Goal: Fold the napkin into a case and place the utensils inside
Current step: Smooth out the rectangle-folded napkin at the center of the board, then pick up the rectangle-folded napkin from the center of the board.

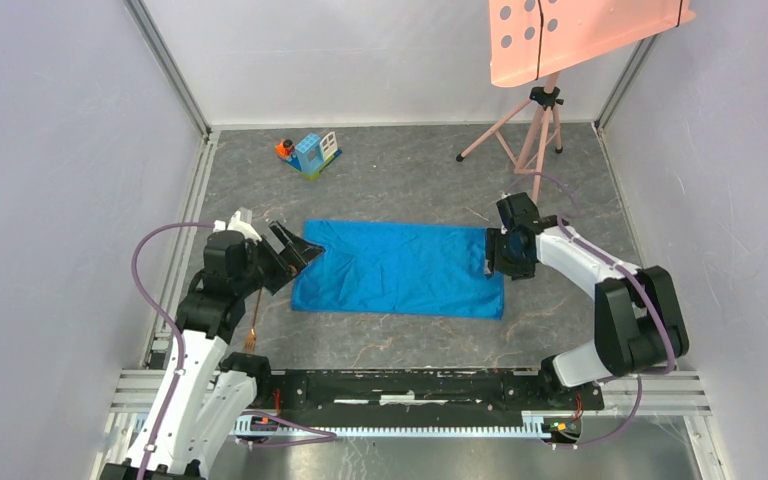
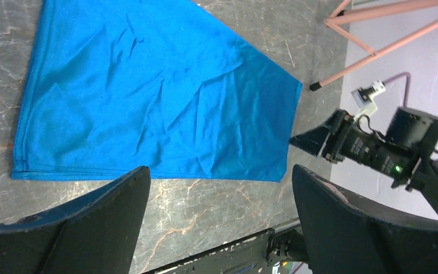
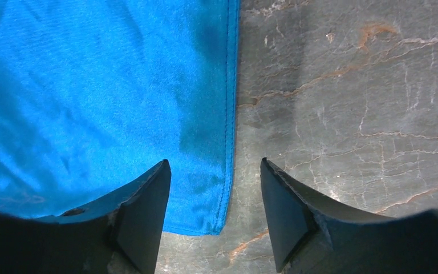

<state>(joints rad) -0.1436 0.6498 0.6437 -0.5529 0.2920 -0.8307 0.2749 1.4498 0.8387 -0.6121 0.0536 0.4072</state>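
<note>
No readable text, label, brand or number in any view. Pink board (image 1: pixel 580 35), well beyond the right hand (image 1: pixel 490 262): dark round dots only, no characters. Toy block house (image 1: pixel 312 153), well beyond the left hand (image 1: pixel 298 252): any markings too small to read.

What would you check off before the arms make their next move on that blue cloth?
1. Napkin lies flat on the table: ok.
2. Right gripper open, napkin's hem between its jaws: ok.
3. Left gripper open at the opposite end: ok.
4. Fork lies clear of the napkin, beside the left arm: ok.
5. Spoon's whereabouts: cannot tell.
</note>
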